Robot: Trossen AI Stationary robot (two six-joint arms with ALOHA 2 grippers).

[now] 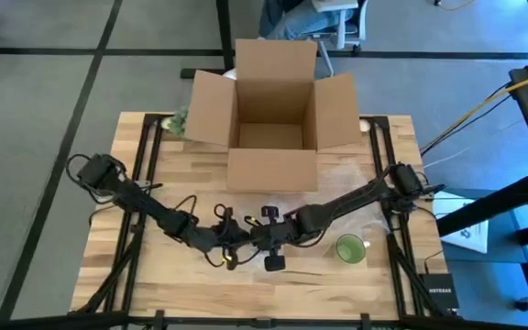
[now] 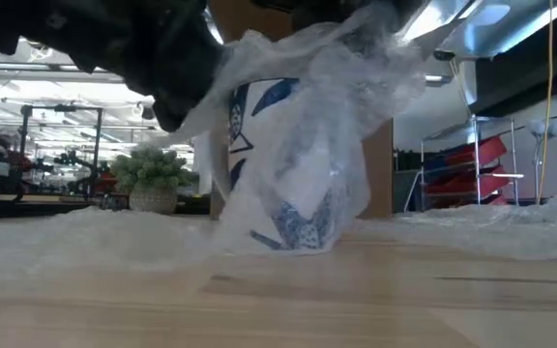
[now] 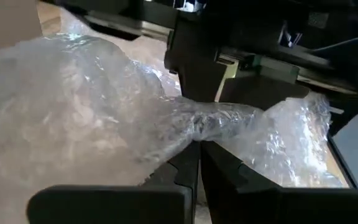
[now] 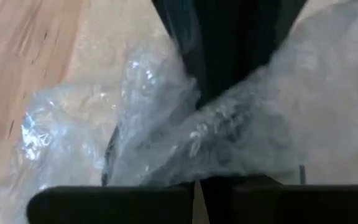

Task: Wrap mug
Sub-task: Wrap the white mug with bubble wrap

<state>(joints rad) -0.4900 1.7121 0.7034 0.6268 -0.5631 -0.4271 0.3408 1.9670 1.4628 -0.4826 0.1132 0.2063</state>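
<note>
The workbench (image 1: pixel 145 275) is a light wooden top on a dark frame, standing on grey floor marked with dark lines. From the low view, the room behind it holds shelving, ceiling lights and a small potted plant (image 2: pixel 151 180) at the left, with red bins (image 2: pixel 480 164) on a rack at the right. The left arm reaches in from the table's left edge, and the left gripper (image 1: pixel 230 240) sits near the front centre; its fingers are closed on a twisted bunch of bubble wrap (image 3: pixel 92 118). Just beside it, the white mug (image 2: pixel 283 164) with blue markings stands upright on the wood, draped in the clear film. An open cardboard box (image 1: pixel 269 119) occupies the far centre of the table. The right gripper (image 1: pixel 266 238) meets the left at the mug; its fingers are pinched on the wrap as well. Farther right, a green cup (image 1: pixel 350 248) stands on the table, apart from the grippers.
</note>
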